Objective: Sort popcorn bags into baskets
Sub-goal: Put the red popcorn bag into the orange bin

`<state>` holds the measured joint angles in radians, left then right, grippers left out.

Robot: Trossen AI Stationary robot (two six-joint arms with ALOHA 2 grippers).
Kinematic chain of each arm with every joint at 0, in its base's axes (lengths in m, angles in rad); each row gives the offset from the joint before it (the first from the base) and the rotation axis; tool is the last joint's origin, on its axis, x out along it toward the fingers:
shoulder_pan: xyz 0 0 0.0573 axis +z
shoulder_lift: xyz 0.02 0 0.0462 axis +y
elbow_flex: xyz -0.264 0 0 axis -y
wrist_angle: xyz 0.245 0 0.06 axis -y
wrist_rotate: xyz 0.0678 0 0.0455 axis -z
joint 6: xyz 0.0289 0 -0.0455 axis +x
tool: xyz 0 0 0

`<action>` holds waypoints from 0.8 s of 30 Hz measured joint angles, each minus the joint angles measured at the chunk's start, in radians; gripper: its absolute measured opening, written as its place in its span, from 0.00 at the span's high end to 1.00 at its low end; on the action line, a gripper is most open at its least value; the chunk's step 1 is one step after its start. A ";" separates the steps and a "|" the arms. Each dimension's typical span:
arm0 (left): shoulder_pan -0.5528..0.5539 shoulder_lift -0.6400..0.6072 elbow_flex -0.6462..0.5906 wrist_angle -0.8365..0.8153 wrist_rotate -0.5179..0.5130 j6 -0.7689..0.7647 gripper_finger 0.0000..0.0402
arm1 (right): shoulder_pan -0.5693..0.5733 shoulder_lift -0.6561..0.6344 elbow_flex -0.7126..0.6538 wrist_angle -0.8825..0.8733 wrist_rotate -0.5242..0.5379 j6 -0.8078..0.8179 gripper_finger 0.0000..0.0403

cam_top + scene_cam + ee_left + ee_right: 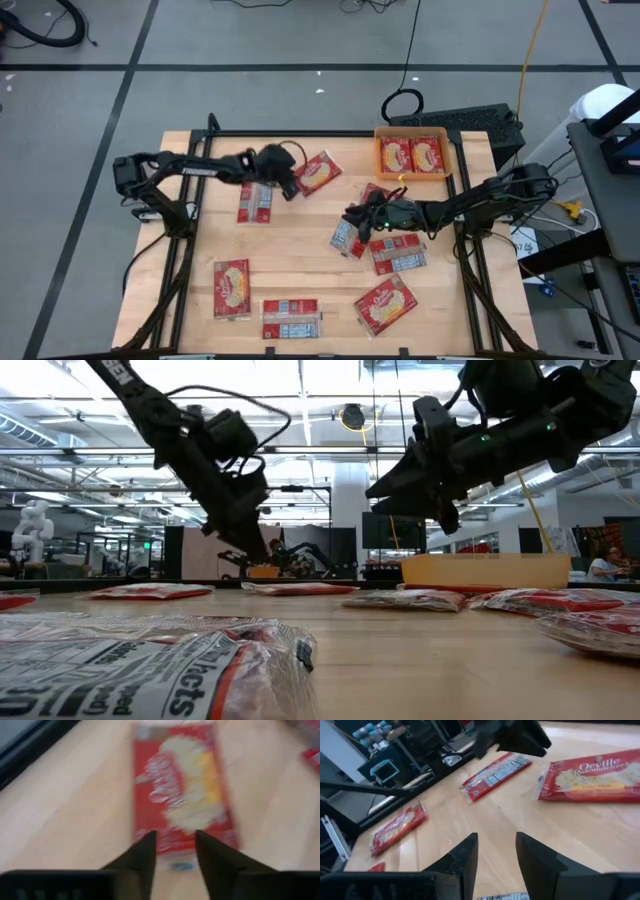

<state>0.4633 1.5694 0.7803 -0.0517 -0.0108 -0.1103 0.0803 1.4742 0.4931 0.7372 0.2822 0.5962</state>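
Here a popcorn bag (182,790) lies just beyond the left gripper (175,852).

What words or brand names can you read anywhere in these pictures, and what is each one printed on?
"Orville Redenbacher's": on the picture face of a popcorn bag lying on the table, right wrist view.
"...acts": large print cut off on the label face of the nearest popcorn bag, low view; its smaller print is too blurred to read.
Label print on the bag in the right wrist view: too small.
Bag in the left wrist view: blurred, unreadable.
High view: all print too small.
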 joint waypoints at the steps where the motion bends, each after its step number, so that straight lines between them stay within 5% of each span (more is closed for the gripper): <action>1: 0.028 0.002 0.000 -0.017 0.012 0.011 0.59 | 0.000 0.000 0.000 -0.001 0.000 -0.012 0.68; 7: 0.101 0.016 0.000 -0.084 0.048 0.102 0.27 | 0.000 0.000 0.000 -0.008 0.000 -0.067 0.68; 11: 0.088 0.016 0.000 -0.076 0.052 0.190 0.17 | 0.005 0.000 0.000 -0.008 0.000 -0.111 0.68; 24: 0.093 0.155 0.004 0.017 0.060 0.377 0.37 | 0.007 0.000 0.000 -0.007 0.000 -0.137 0.68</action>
<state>0.5562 1.7246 0.7840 -0.0349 0.0496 0.2663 0.0872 1.4738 0.4931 0.7303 0.2824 0.4592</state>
